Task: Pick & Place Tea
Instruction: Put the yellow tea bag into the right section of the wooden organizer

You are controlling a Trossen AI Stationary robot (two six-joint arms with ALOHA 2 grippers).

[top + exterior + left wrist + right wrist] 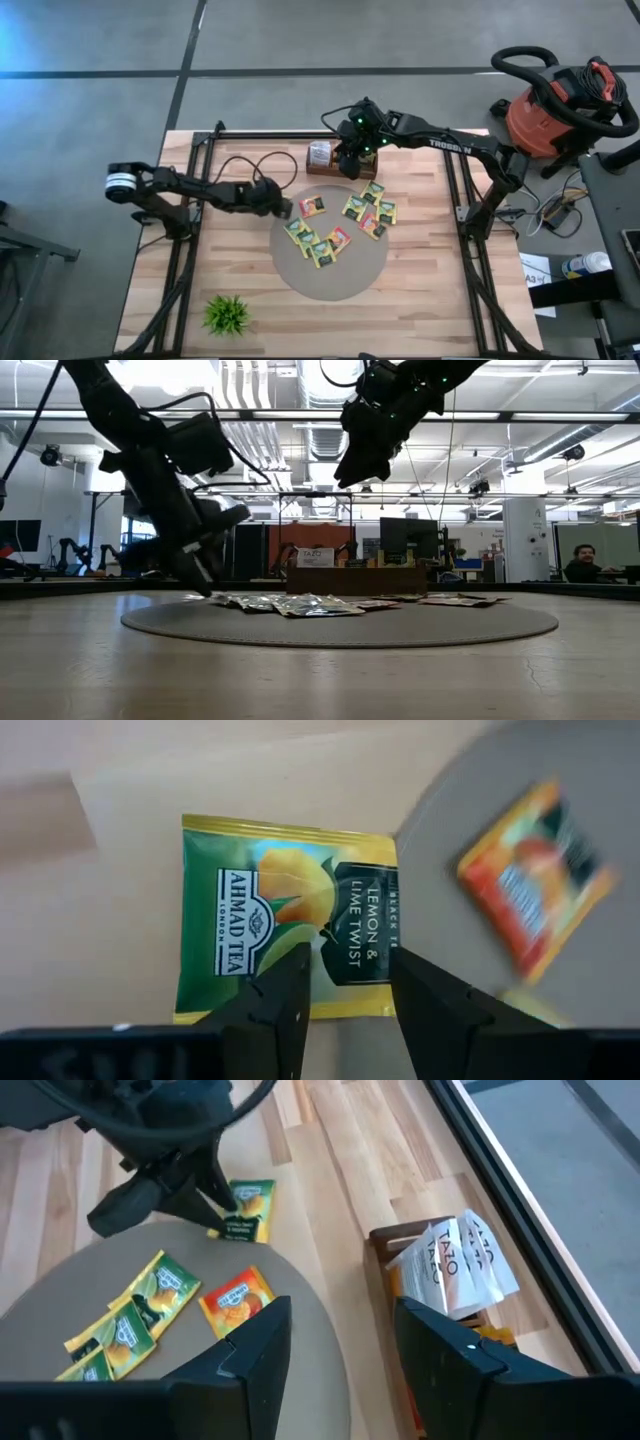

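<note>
Several tea sachets (pixel 345 222), mostly yellow-green and a few orange, lie flat on a round grey mat (pixel 335 280). One green lemon-and-lime sachet (pixel 285 925) lies at the mat's far left edge, mostly on the wood. My left gripper (pixel 350 960) stands open close over it, slanting down, one finger toward each side of its middle. An orange sachet (pixel 535 870) lies just beyond on the mat. My right gripper (pixel 352 168) hangs open high over the table's far middle, beside a wooden box (pixel 400 1250); nothing is between its fingers.
The wooden box (pixel 322 158) holds white tea packets (pixel 455 1270) and stands behind the mat. A small green plant (pixel 228 314) sits near the front left. Dark frame rails (pixel 470 250) run along both table sides. A red shop vacuum (pixel 560 105) stands off the table.
</note>
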